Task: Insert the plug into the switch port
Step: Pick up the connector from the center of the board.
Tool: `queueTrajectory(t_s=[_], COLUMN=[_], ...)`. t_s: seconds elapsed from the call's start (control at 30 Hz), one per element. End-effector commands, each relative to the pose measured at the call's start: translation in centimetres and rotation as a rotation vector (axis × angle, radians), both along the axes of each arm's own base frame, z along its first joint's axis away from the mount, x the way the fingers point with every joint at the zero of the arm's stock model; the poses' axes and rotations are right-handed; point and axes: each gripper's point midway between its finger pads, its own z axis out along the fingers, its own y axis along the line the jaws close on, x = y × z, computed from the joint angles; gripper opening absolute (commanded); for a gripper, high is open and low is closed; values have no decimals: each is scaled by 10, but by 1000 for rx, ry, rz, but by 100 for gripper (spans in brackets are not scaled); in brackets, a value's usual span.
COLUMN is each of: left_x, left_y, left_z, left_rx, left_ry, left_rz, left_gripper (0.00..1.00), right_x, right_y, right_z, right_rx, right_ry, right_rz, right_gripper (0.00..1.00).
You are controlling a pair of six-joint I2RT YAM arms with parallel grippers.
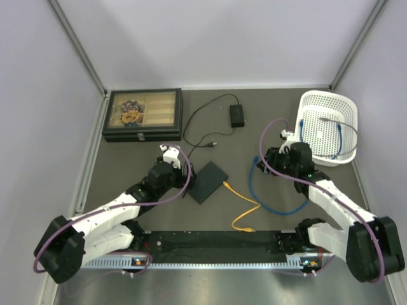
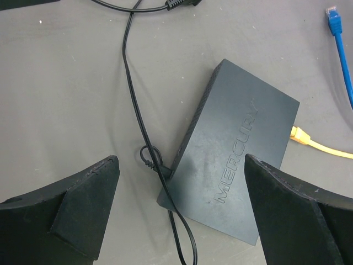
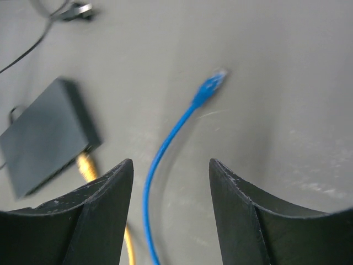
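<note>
My left gripper [image 2: 181,165] is wide open, and the flat dark grey plastic switch box [image 2: 231,160] lies under it, in the middle of the frame. My right gripper [image 3: 171,165] is open and empty. The blue cable's plug [image 3: 212,83] lies at the upper middle. The bench [image 1: 203,219] is grey and the walls [image 1: 210,44] are white. Both arms reach forward.

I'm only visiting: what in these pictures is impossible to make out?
Ports of the flat dark grey plastic switch box: left wrist view, that edge faces away; too small from above.
Blue network cable: right wrist view, lower end cut off by the bottom edge; picture blurred.
Contents of the black compartment case: top view, too small.
</note>
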Motion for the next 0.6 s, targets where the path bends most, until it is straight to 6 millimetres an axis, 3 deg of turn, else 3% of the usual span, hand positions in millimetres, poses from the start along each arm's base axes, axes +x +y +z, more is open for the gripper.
queueTrajectory(t_s=[0.0,0.07,0.1,0.23,0.4,0.57], left_x=[11,10,10,9,7,7], left_y=[-9,-9,-9,-8,-11,-14], left_z=[19,18,18,16,15,14], left_rx=[-25,-21,-20,-16,-30,-34], left_ry=[-67,-75,-76,-79,-83,-72], left_rz=[-24,-30,-32,-38,-54,-65], left_gripper=[99,99,99,99,99,99], right_x=[40,48,51,61,59,53], right_y=[-8,0,-1,13,15,25], right_z=[7,7,-5,-18,-42,-62], right_rx=[-46,-87,-122,-138,-212,-224], right_ry=[-20,-19,12,52,103,141], right_rz=[-131,-125,-139,-144,-176,-140], right_gripper=[57,57,57,55,53,45])
